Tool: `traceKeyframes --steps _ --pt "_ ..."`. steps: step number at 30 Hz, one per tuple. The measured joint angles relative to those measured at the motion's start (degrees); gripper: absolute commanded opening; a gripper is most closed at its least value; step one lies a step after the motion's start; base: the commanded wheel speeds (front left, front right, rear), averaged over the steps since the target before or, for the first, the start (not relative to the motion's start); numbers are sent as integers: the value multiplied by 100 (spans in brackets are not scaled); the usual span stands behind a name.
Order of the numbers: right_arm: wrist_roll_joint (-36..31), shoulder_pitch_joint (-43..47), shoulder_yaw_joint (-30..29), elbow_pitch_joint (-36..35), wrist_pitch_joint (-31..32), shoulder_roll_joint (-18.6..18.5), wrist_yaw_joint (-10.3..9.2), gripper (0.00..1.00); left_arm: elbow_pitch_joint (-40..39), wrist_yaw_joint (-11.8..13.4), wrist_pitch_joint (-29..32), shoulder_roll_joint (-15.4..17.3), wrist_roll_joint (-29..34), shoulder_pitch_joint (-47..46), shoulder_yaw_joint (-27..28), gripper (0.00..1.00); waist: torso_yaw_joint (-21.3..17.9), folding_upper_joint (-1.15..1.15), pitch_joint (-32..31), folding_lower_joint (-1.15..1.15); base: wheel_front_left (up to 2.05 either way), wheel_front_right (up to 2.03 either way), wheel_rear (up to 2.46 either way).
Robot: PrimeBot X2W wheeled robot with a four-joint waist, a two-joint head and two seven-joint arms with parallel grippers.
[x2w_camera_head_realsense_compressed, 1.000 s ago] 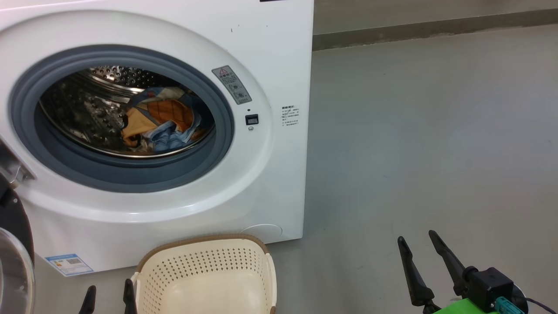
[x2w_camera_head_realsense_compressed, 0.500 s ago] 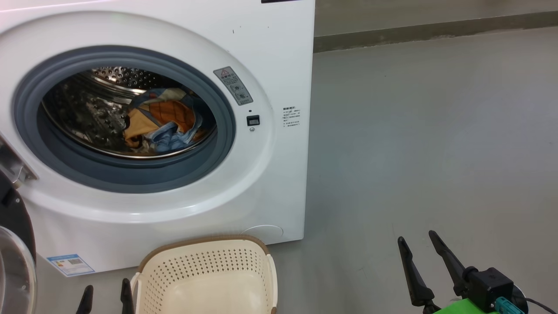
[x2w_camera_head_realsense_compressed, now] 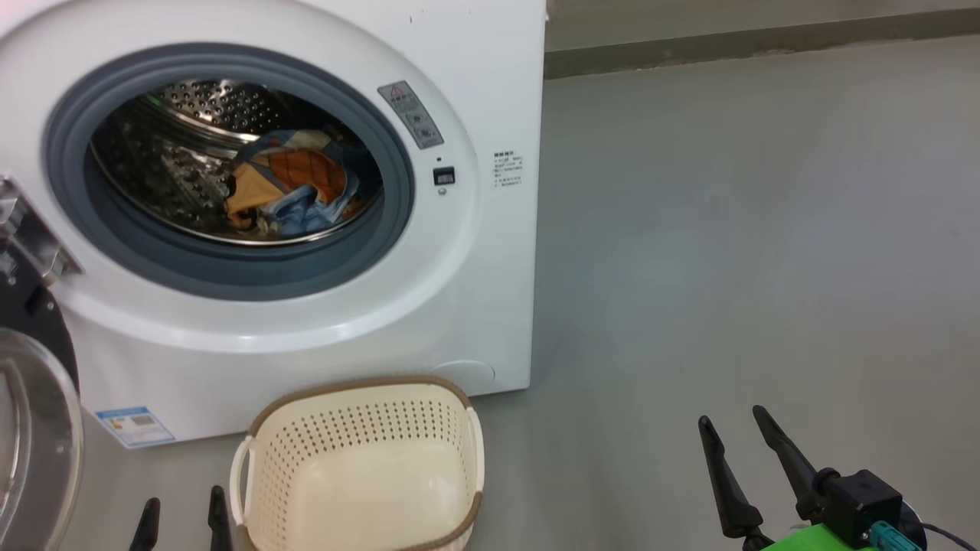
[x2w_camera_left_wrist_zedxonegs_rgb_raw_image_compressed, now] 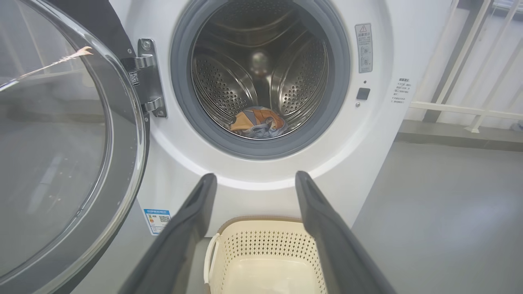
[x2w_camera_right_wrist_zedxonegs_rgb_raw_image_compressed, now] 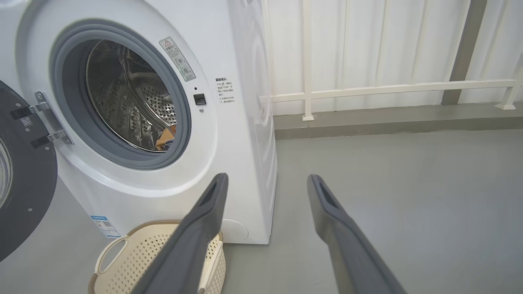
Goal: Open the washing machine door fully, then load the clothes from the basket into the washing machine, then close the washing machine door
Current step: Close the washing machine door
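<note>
One washing machine (x2w_camera_head_realsense_compressed: 475, 76), one door, one basket and one heap of laundry. The washing machine door (x2w_camera_left_wrist_zedxonegs_rgb_raw_image_compressed: 57, 143) hangs wide open on its hinge (x2w_camera_left_wrist_zedxonegs_rgb_raw_image_compressed: 147, 77) at the machine's left. The clothes (x2w_camera_head_realsense_compressed: 287, 191) lie low in the steel drum as a bundle of orange, tan and light blue; I cannot count the separate pieces. The basket (x2w_camera_head_realsense_compressed: 360, 425) sits on the grey floor (x2w_camera_head_realsense_compressed: 727, 229) just in front of the machine, its bare cream bottom showing.

There are two grippers with two dark fingers each. The left gripper (x2w_camera_head_realsense_compressed: 182, 516) is just beside the basket's left handle and the right gripper (x2w_camera_head_realsense_compressed: 733, 419) is well off to the right. Both are spread and released, grasping nothing.

Since a second ago I have rolled back from the machine, so more of the basket shows — the things themselves lie as they did.

I count three labels. There is a blue sticker (x2w_camera_head_realsense_compressed: 135, 426) at the lower left corner, a grey warning sticker (x2w_camera_head_realsense_compressed: 410, 115) with a red triangle, and a small block of print (x2w_camera_head_realsense_compressed: 508, 169) — all too small to read.
</note>
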Motion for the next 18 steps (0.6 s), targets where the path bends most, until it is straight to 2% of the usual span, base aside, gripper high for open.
traceKeyframes --steps 9,15,18 --pt "7 1 -43 25 0 0 0 100 -60 -19 0 0 58 -11 47 100 28 0 -15 0 -163 163 0" --pt "7 1 -60 20 0 0 0 100 -66 4 0 0 57 -11 29 100 66 0 -11 0 -70 70 0" --pt "7 1 -60 19 0 0 0 100 -65 -78 0 0 38 -12 -9 100 80 0 -13 0 -10 10 0"
